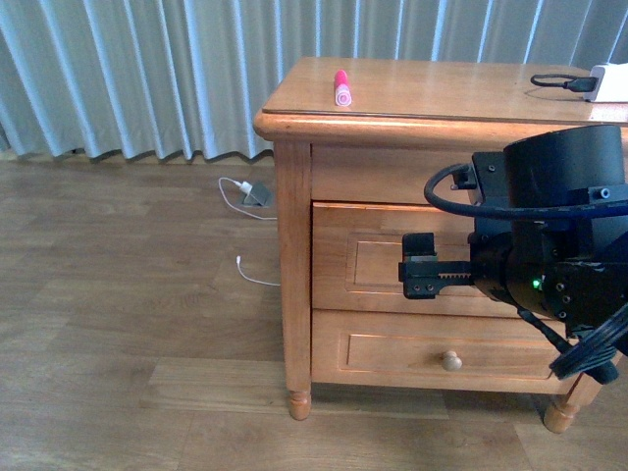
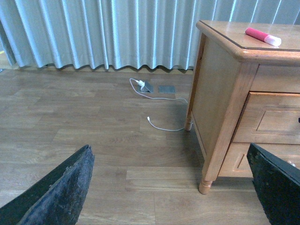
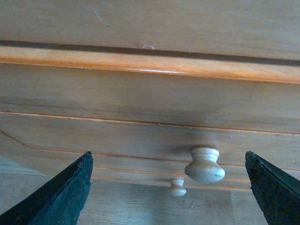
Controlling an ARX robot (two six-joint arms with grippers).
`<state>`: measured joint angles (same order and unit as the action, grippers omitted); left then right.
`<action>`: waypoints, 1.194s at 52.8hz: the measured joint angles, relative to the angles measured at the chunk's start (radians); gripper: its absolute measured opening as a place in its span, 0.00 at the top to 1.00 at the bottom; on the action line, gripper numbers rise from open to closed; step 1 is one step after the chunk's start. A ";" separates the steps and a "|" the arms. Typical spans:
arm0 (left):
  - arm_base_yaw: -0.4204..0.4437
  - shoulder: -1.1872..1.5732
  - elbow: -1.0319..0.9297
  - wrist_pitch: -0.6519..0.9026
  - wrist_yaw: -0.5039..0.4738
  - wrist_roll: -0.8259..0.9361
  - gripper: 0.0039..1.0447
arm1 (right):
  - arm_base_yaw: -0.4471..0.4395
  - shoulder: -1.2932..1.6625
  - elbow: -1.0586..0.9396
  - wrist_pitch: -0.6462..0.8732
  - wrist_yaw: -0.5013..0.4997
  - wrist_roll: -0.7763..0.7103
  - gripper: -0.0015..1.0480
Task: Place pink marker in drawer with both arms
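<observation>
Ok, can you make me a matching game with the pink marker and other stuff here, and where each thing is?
Things:
1. pink marker
2. white cable
3. right gripper
4. round knob

Places:
A. on the floor
B. sticking out of the drawer front
C. lying on top of the dresser
D. open, in front of the drawer

Pairs: 1-C, 2-A, 3-D, 4-B

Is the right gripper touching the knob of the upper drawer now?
Apart. In the right wrist view the knob sits between the open fingers of the right gripper, with bare drawer wood showing on both sides of it.
</observation>
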<state>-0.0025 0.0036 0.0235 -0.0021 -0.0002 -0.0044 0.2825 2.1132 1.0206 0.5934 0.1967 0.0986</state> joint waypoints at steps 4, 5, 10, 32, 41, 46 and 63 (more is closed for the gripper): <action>0.000 0.000 0.000 0.000 0.000 0.000 0.06 | -0.004 0.024 0.020 0.002 0.010 -0.006 0.08; 0.000 0.000 0.000 0.000 0.000 0.000 0.06 | -0.005 0.027 0.022 0.003 0.012 -0.006 0.08; 0.000 0.000 0.000 0.000 0.000 0.000 0.06 | -0.018 0.052 0.032 0.008 0.016 -0.008 0.08; 0.000 0.000 0.000 0.000 0.000 0.000 0.06 | -0.054 0.086 0.040 0.023 0.020 -0.015 0.08; 0.000 0.000 0.000 0.000 0.000 0.000 0.06 | -0.053 0.086 0.040 0.031 0.020 -0.016 0.18; 0.000 0.000 0.000 0.000 0.000 0.000 0.06 | -0.051 0.086 0.040 0.031 0.020 -0.017 0.31; 0.000 0.000 0.000 0.000 0.000 0.000 0.06 | -0.038 0.090 0.039 0.032 0.018 -0.037 0.77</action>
<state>-0.0025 0.0036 0.0235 -0.0021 -0.0002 -0.0044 0.2443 2.2032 1.0599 0.6254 0.2146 0.0616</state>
